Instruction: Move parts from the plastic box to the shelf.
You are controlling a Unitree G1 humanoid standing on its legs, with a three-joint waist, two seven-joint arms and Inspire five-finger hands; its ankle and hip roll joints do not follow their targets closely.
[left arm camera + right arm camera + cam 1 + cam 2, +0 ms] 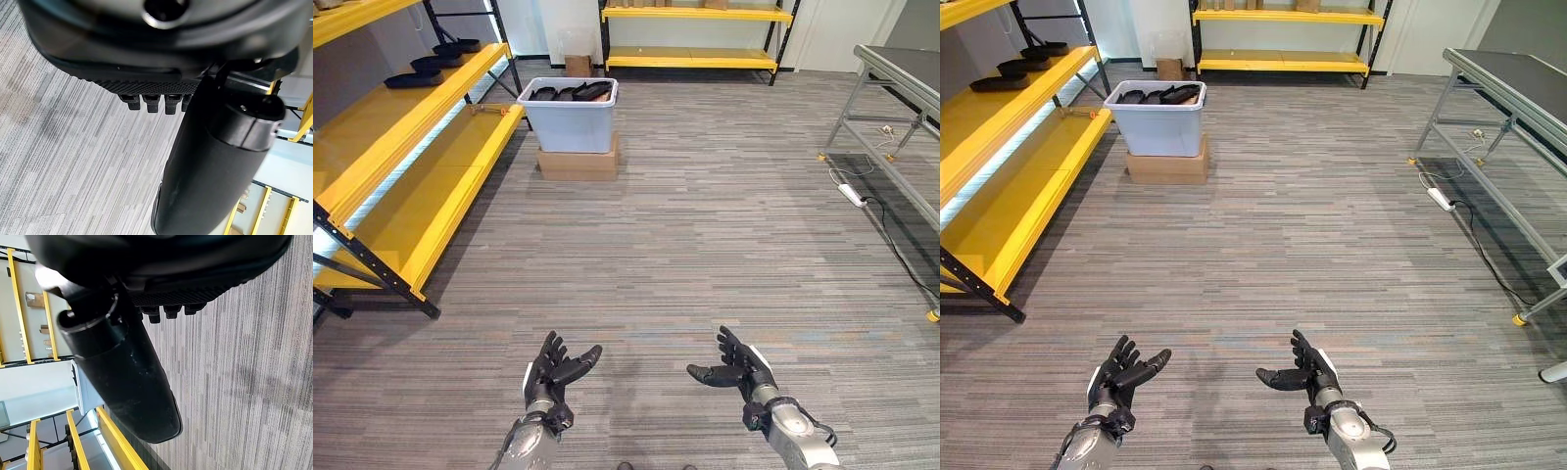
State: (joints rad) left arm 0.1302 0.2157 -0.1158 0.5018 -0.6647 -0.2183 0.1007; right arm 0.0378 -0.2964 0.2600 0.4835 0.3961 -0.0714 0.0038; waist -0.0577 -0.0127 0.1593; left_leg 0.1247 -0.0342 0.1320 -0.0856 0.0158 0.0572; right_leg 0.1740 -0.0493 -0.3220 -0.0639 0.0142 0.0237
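A pale grey plastic box (571,116) holding several black parts (576,93) stands on a cardboard box (578,163) far ahead on the carpet. To its left runs the yellow shelf (406,147), with black parts (435,62) resting on its upper level. My left hand (553,372) and right hand (740,367) hover high over the carpet, well short of the box, palms facing each other. Both are open and hold nothing. The left wrist view shows the thumb (215,161) and straight fingers (151,101) over bare carpet; the right wrist view shows the same, thumb (122,367) out.
A second yellow rack (690,39) lines the far wall. A metal-framed table (901,108) stands at the right, with a white power strip (851,194) and cables on the floor beside it. Open carpet lies between me and the plastic box.
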